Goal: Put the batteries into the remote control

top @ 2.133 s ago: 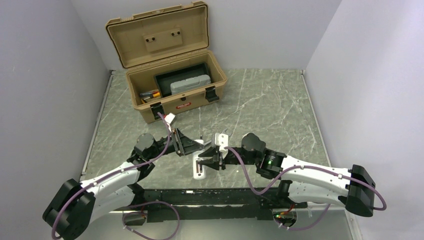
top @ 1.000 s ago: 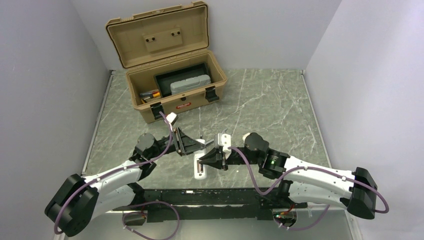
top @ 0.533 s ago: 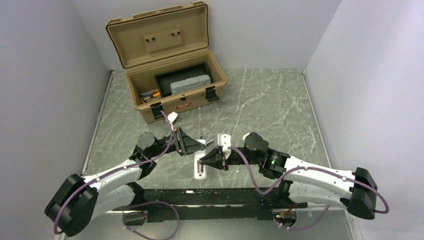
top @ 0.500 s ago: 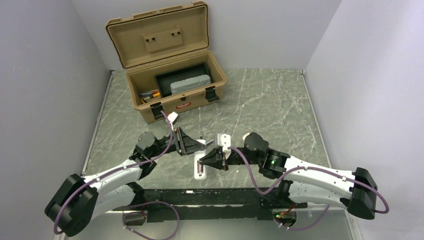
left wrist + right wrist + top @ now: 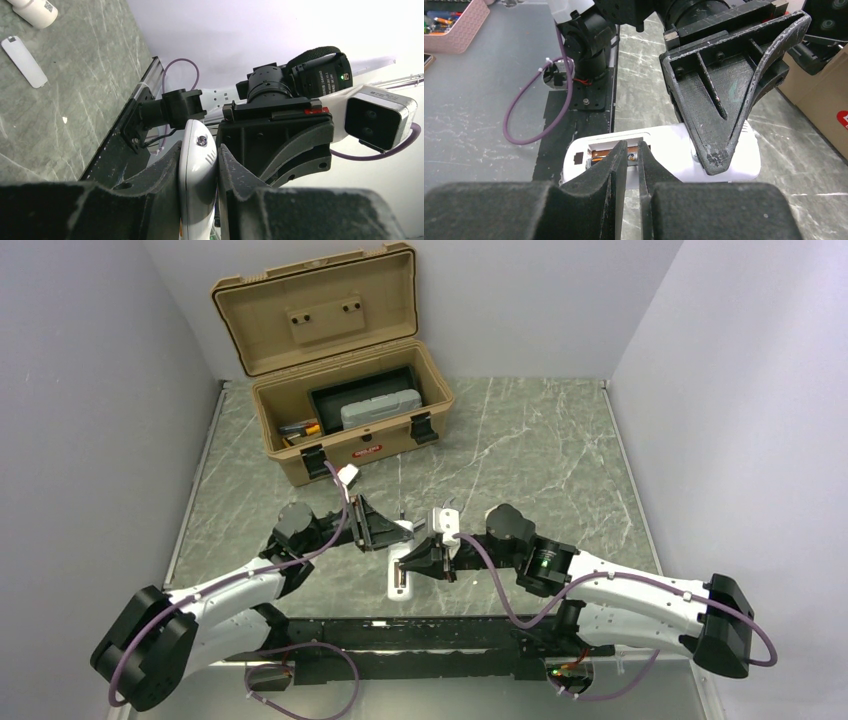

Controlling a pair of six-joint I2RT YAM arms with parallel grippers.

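The right gripper (image 5: 633, 151), fingers nearly together, has its tips at a copper-coloured battery (image 5: 600, 156) lying in the dark recess of the slim white plastic remote control (image 5: 669, 150). The left gripper (image 5: 198, 150) clamps the remote's far end. Beyond, an open tan plastic toolbox (image 5: 345, 452) stands on the green marbled table (image 5: 540, 460).

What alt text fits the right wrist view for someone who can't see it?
The right hand has its nearly closed fingertips at a battery in the open compartment of a white remote. The left hand clamps the remote's other end over a marble table.
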